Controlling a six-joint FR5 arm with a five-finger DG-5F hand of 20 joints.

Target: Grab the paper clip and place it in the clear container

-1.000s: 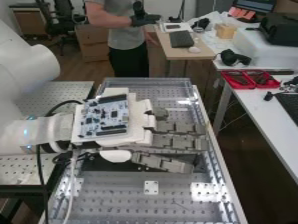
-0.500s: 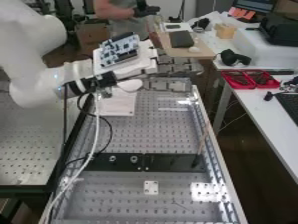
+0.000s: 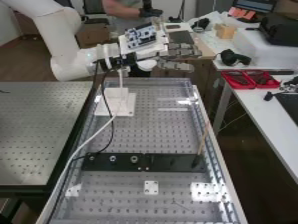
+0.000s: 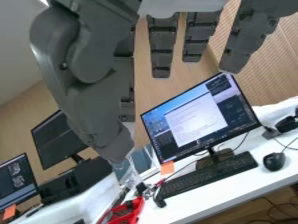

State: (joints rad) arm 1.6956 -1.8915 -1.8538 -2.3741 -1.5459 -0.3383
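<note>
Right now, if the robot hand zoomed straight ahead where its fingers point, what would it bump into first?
Probably the big computer screen on the white desk, because the hand points toward it. I can't tell how far away it is, though.

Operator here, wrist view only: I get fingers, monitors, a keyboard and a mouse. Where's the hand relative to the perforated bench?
Observer: From the high view, the hand is raised, up by the bench's far edge, fingers pointing to the view's right.

Operator: Copy. If I come back over the bench and down, anything sticking up toward the near end?

Observer: Yes, a thin wooden stick stands tilted at the view's right, its lower end by the right end of the black bar lying across the bench.
</note>
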